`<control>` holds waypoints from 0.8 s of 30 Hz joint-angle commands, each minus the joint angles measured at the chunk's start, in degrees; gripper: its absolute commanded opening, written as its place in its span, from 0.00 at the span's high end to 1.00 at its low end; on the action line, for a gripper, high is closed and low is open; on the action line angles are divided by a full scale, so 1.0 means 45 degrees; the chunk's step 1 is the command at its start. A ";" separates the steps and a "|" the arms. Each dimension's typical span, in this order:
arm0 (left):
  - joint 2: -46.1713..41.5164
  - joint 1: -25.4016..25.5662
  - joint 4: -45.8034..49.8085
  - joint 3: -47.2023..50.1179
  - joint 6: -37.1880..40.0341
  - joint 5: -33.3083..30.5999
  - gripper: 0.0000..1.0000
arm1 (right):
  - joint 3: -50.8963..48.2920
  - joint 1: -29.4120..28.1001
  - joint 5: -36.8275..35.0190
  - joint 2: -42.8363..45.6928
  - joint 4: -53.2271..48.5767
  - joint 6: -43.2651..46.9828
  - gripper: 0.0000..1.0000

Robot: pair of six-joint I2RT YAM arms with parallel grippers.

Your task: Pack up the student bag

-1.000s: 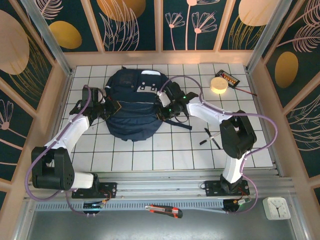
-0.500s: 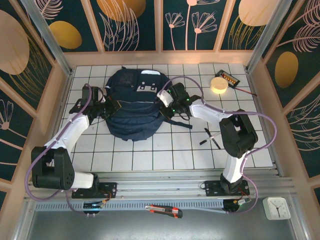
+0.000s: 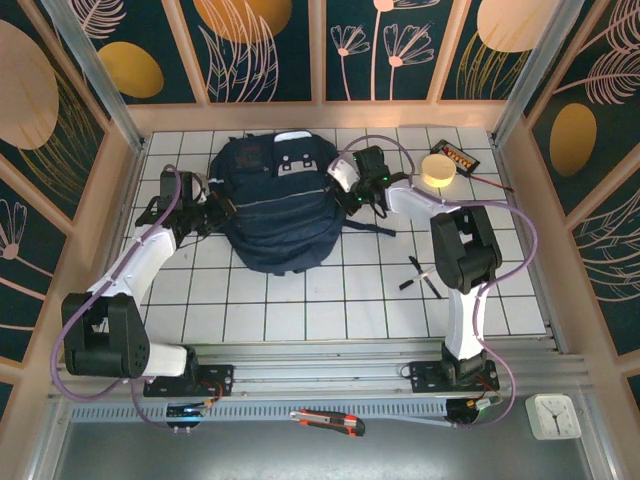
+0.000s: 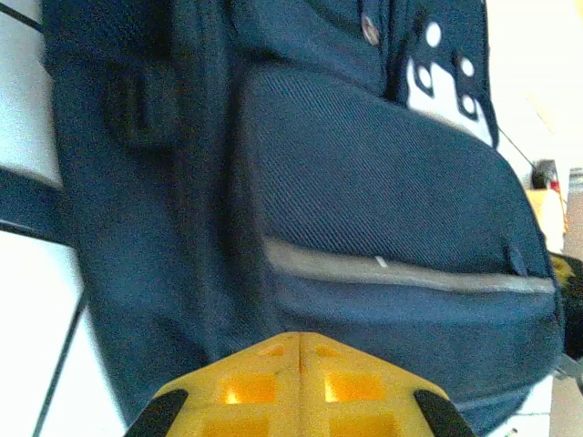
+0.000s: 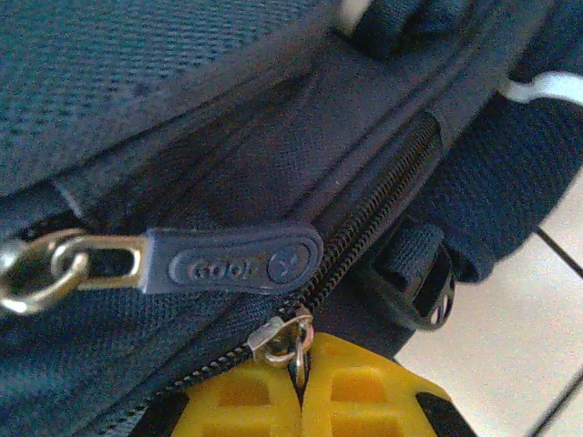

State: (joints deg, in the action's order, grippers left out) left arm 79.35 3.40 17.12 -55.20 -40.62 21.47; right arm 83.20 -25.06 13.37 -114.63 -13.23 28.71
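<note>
One navy student bag (image 3: 280, 215), contents hidden

The student bag (image 3: 280, 215) is dark blue, with a thin grey stripe and white patches at its top. Its zip tag (image 5: 232, 259) is dark blue and its zip ring (image 5: 293, 341) is silver. The table (image 3: 330, 310) under the bag is white with dark lines. Right of the bag is a pale yellow roll (image 3: 437, 169). The left gripper (image 4: 299, 355) and right gripper (image 5: 301, 387) are yellow.

White tiled table (image 3: 300, 320), floral wall panels (image 3: 265, 60)
</note>
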 commanded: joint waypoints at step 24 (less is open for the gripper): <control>-0.0663 0.2303 0.0630 -0.1382 0.3001 -0.0849 0.20 | -0.2354 -0.4201 0.0406 0.3037 0.0811 -0.1272 1.00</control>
State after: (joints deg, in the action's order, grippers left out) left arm 74.98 11.66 18.46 -61.73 -27.35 18.00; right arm 73.43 -42.52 11.66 -104.97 -10.72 27.86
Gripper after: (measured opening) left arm 0.801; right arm 0.054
